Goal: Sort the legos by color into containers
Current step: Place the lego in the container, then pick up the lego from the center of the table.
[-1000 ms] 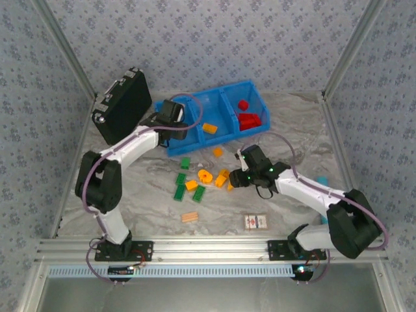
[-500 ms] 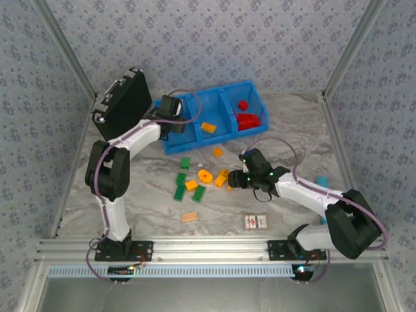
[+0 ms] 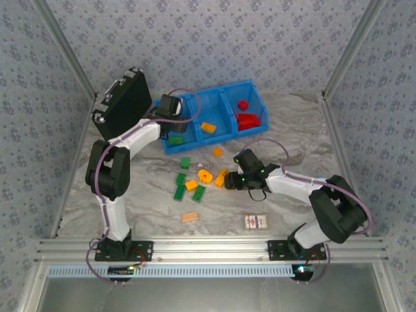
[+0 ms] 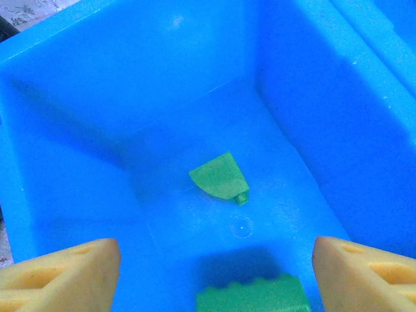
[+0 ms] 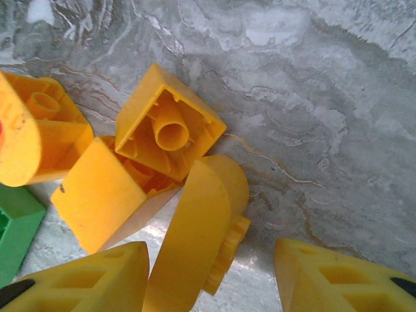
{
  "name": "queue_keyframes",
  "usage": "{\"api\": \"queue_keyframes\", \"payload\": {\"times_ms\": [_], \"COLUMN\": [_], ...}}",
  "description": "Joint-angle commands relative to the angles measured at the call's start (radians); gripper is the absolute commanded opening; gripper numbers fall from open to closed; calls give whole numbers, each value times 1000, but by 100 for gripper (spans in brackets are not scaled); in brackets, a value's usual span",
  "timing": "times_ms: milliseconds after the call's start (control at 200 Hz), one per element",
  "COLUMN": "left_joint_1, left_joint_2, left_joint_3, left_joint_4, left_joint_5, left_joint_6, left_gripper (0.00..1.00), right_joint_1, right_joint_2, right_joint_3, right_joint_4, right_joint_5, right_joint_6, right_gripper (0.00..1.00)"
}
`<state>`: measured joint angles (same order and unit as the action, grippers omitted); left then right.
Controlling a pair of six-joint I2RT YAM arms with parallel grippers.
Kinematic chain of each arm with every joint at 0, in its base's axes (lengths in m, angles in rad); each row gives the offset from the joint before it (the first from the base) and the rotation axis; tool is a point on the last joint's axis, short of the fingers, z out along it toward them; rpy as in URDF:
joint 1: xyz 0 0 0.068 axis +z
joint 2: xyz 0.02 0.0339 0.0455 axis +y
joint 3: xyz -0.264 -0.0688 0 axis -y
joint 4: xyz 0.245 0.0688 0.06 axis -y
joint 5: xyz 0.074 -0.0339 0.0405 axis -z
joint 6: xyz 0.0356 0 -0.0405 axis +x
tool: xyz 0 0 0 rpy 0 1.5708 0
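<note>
Left gripper [image 4: 218,266]: jaws spread wide, holding nothing, poised over the left bin of the blue tray [image 3: 224,91]. A green brick [image 4: 252,297] lay on the bin floor between the fingertips, touching neither finger; a green sloped piece [image 4: 220,177] lay farther in on the same floor, apart from it. Right gripper [image 5: 211,260]: jaws likewise wide, low over the marble table [image 5: 338,97], straddling a yellow curved brick [image 5: 198,221]. This brick sat close against the left finger [image 5: 84,279] and clear of the right one; whether it touched the left finger could not be told. Just beyond it were an upturned yellow square brick [image 5: 170,123] showing its hollow underside, a yellow wedge [image 5: 104,195] lying against that brick, and a further yellow block [image 5: 32,130] at the left edge, with a green brick corner [image 5: 16,227] beneath it. From the overhead camera: red bricks [image 3: 247,119] in the tray's right bin and one orange brick [image 3: 208,128] in the middle bin. Loose green bricks [image 3: 180,185] and loose orange bricks [image 3: 205,175] were scattered on the table in front of the tray, beside the right gripper. A single orange brick [image 3: 218,152] sat nearer the tray. A tan ridged piece [image 3: 189,217] and a white card [image 3: 255,221] lay near the front edge, and a black case [image 3: 123,104] stood left of the tray.
</note>
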<state>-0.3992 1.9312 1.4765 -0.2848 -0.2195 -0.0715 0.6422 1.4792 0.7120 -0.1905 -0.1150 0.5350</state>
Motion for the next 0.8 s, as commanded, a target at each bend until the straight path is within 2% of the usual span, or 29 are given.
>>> {"api": "queue_keyframes", "payload": {"times_ms": [0, 140, 480, 645, 795], "left_joint_1": [8, 7, 11, 20, 20], "left_joint_2": [-58, -111, -320, -422, -510], "left_joint_3": [21, 38, 49, -20, -140], "left_joint_4": [-11, -25, -77, -145, -180], "left_joint_5": [24, 41, 116, 211, 242], "left_joint_6": [-9, -16, -50, -24, -6], "left_gripper": [77, 77, 78, 78, 78], "right_joint_1": [8, 8, 4, -34, -51], "right_joint_2": [35, 70, 100, 115, 96], "right_joint_3": [33, 44, 76, 113, 163], "right_joint_4": [6, 12, -43, -63, -121], "right_joint_5": [-14, -22, -26, -46, -45], "right_joint_6": [-4, -10, -76, -123, -189], "right_gripper": [54, 50, 29, 22, 18]}}
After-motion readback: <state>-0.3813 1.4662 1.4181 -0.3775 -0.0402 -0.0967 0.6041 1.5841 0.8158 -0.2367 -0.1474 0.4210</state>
